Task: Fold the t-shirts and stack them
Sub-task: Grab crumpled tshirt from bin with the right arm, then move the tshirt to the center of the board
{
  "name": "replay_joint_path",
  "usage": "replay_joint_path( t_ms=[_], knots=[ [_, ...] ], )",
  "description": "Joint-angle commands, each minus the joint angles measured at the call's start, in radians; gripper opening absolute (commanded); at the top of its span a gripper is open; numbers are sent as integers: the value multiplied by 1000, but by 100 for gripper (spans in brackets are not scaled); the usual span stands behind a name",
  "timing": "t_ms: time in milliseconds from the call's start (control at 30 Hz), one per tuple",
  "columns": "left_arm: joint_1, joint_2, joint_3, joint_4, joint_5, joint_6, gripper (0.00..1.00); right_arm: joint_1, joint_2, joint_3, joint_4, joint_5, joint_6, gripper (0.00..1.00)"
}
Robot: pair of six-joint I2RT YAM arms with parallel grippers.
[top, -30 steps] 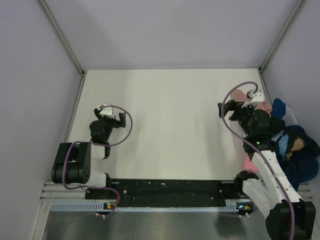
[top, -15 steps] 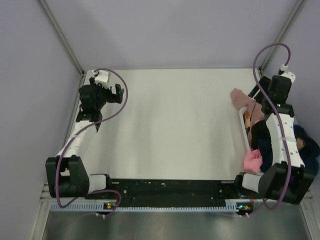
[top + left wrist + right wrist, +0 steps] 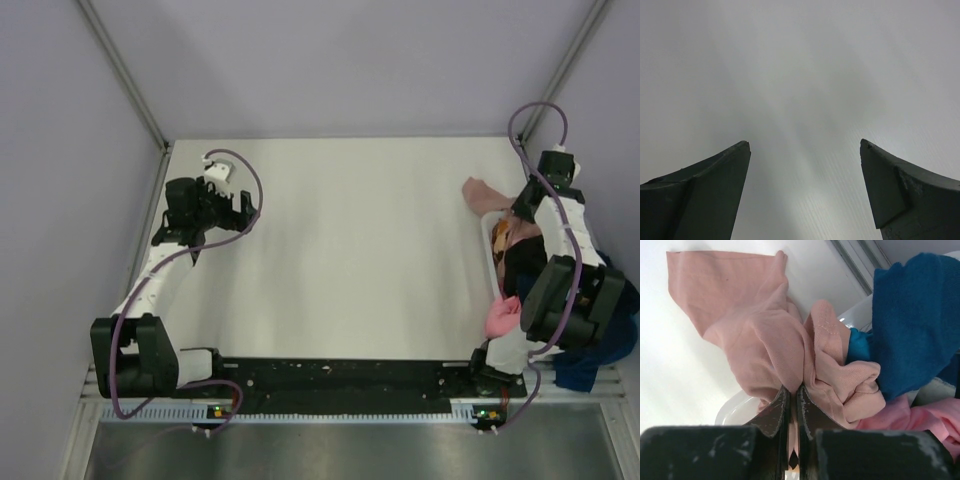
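A dusty rose-pink t-shirt [image 3: 755, 335] lies bunched at the table's right edge, one part spread onto the white table [image 3: 485, 193]. My right gripper [image 3: 794, 388] is shut on a fold of it, with cloth pinched between the jaws; in the top view it [image 3: 524, 208] sits just right of that spread part. More t-shirts are heaped beside it: blue [image 3: 917, 320], bright pink [image 3: 932, 422], black [image 3: 520, 265] and navy [image 3: 600, 345]. My left gripper [image 3: 244, 208] hangs open over bare table at the far left, nothing between its fingers [image 3: 715, 185].
A white bin's rim [image 3: 732, 407] shows under the rose cloth, at the table's right edge [image 3: 490, 250]. A bright pink bundle [image 3: 503, 318] hangs over that edge near my right arm's base. Grey walls close the table on three sides.
My right gripper has shut on the rose-pink t-shirt after reaching to the far right. My left arm stretched toward the back at the far left and raised its gripper, then drew it slightly back, still open.
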Motion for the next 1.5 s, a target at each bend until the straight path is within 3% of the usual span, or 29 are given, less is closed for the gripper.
replay_joint_path(
  t_ms=[0, 300, 467, 567, 700, 833, 900, 1000, 1067, 1100, 1200, 1267, 1367, 1467],
  knots=[
    [-2, -37, -1, 9, 33, 17, 94, -17, -40, 61, 2, 27, -38, 0],
    [-2, -51, 42, -44, -4, 37, 94, -17, -268, 236, 16, 136, -47, 0],
    [-2, -64, 65, -63, 16, 36, 94, -19, -366, 380, 91, 71, -93, 0],
    [-2, -75, 85, -90, 20, 36, 95, -19, -420, 417, 227, -39, -118, 0],
    [-2, -95, 106, -114, 20, 43, 96, -19, -434, 511, 381, -298, -138, 0],
    [-2, -109, 116, -133, 17, 48, 96, -19, -420, 612, 465, -428, -113, 0],
    [-2, -112, 120, -142, 8, 50, 96, -19, -408, 667, 514, -545, -49, 0],
    [0, -115, 136, -151, -36, 41, 96, -10, -367, 736, 686, -825, 211, 0],
    [0, -103, 177, -188, -75, 34, 98, 64, -327, 741, 786, -954, 368, 0],
    [0, -92, 218, -223, -90, 34, 98, 149, -315, 733, 748, -978, 353, 0],
    [-2, -58, 339, -344, -147, 19, 98, 491, -298, 668, 491, -883, 44, 0],
    [1, -55, 392, -395, -181, 21, 98, 711, -258, 625, 424, -860, -81, 0],
    [3, -80, 413, -418, -219, 33, 99, 819, -192, 586, 449, -890, -87, 0],
    [4, -115, 407, -448, -251, 62, 99, 836, -157, 453, 490, -924, -130, 0]
  ],
)
